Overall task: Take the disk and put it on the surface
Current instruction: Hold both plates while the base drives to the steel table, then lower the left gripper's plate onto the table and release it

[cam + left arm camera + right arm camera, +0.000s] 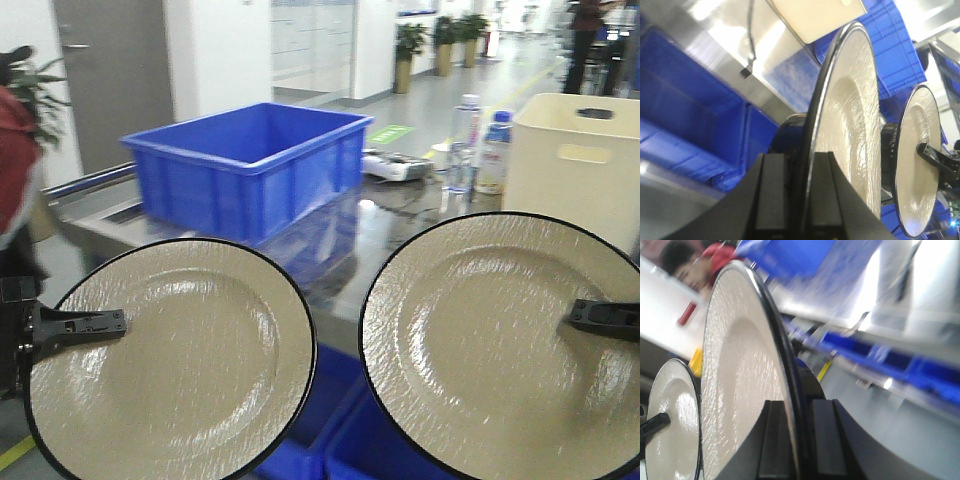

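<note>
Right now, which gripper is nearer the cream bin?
Right. The right gripper sits in front of the cream bin; the left gripper is to its left, past the blue crate.

You are in an industrial building's hall, a workshop-like floor: beyond your left claw (118, 322) a large blue plastic crate (250, 165) stands on a glossy steel tabletop (400, 225), and far behind it a shiny-floored corridor (485, 80) runs past glass partitions (310, 45) and potted green plants (410, 40).
</note>
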Controlling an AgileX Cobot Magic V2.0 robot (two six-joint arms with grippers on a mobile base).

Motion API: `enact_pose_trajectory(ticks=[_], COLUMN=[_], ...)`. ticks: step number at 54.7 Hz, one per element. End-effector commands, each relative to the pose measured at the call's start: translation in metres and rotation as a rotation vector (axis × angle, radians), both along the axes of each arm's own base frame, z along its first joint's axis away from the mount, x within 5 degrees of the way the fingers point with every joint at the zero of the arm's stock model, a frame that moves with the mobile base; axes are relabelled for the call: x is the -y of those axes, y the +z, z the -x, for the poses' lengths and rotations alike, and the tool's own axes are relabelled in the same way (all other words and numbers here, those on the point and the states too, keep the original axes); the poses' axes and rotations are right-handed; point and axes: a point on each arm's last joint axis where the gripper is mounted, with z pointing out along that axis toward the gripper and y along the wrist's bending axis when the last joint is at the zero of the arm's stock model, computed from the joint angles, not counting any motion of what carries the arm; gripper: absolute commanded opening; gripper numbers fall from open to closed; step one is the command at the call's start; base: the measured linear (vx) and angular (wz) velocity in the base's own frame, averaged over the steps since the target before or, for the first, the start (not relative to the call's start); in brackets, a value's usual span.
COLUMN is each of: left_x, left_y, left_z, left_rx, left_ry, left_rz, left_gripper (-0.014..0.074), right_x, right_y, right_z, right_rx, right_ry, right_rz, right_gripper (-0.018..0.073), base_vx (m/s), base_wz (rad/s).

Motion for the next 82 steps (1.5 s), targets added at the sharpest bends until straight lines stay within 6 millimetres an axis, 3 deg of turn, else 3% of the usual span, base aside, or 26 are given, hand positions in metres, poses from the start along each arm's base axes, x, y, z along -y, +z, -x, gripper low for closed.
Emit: enact_pose_trajectory(ticks=[1, 50, 82], left_x=[0.005, 0.0044, 0.0031], left_y=[0.0335, 0.0332, 0.0324], left_z=[0.0076, 0.0068, 0.005], left_rx=[0.1, 0.099, 0.096], left_ry=[-0.014, -0.004, 0.021], left_rz=[0.137, 0.134, 0.126], left_gripper=[-0.0001, -0.0001, -0.0001], right_x=[-0.0023, -0.0023, -0.0023], right_y=[0.0253, 0.0254, 0.0254], right_z=[0.0035, 0.0035, 0.0035], right_rx=[0.097, 0.097, 0.097], right_ry=[-0.021, -0.021, -0.021], right_rz=[-0.099, -0.1, -0.1], right_gripper=[-0.0009, -0.0009, -0.0009], base_vx=[0.41, 0.33, 0.05], base_wz=[-0.55, -0.53, -0.1])
